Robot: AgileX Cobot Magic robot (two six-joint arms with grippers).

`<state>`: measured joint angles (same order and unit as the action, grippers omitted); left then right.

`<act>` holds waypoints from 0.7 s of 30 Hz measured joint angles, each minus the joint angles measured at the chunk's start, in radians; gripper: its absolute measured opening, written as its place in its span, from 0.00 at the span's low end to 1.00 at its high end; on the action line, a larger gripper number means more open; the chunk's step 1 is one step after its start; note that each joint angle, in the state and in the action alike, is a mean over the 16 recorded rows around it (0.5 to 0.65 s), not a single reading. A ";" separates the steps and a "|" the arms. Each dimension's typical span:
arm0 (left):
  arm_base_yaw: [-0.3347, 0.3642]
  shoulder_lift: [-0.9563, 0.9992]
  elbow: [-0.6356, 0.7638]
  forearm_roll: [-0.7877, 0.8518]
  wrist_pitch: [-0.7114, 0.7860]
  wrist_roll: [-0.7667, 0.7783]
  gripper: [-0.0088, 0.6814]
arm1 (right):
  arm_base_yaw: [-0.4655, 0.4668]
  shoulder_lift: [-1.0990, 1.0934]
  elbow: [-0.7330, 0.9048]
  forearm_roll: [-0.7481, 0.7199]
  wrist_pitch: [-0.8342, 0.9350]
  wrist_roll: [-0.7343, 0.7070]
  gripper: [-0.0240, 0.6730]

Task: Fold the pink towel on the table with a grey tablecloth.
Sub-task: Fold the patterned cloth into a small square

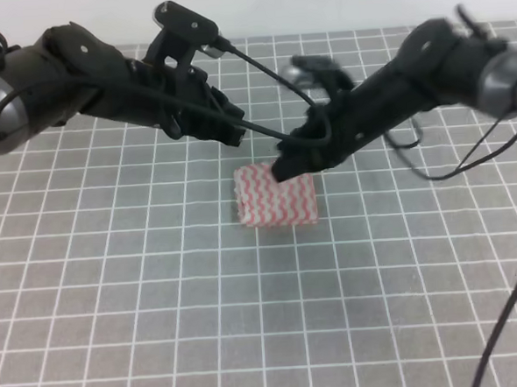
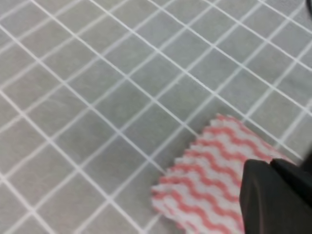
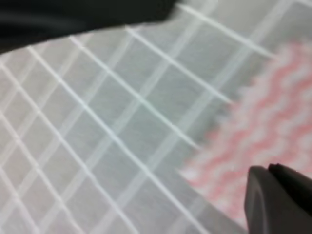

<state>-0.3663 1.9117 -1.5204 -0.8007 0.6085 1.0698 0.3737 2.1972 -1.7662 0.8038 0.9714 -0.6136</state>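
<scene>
Pink-striped pink towel (image 1: 276,195), folded compact rectangle

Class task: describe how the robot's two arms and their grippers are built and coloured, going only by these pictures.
Both arms are matt black with rounded, chunky segments. The left arm carries a black camera bracket near its wrist, and a thin black cable loops from it towards the right arm. Each shows a grey metallic joint ring near the frame edge. More thin black cables hang off both. The gripper fingers are plain black, blunt blocks. No markings are legible.

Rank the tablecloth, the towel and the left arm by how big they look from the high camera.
1. Tablecloth: fills nearly everything.
2. Left arm: nearer the camera, so it may look oversized.
3. Towel: smallest.
</scene>
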 joint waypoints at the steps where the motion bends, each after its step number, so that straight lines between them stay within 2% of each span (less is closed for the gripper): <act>1: 0.000 0.003 0.000 -0.012 0.010 0.005 0.01 | -0.005 -0.002 -0.002 -0.014 0.002 0.005 0.01; 13: -0.010 0.104 0.001 -0.184 0.130 0.109 0.01 | -0.025 0.035 -0.008 -0.111 -0.003 0.044 0.01; 21: -0.021 0.197 0.001 -0.151 0.167 0.110 0.01 | -0.025 0.050 -0.009 -0.111 -0.005 0.056 0.01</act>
<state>-0.3869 2.1087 -1.5190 -0.9519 0.7757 1.1795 0.3490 2.2468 -1.7749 0.6926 0.9668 -0.5573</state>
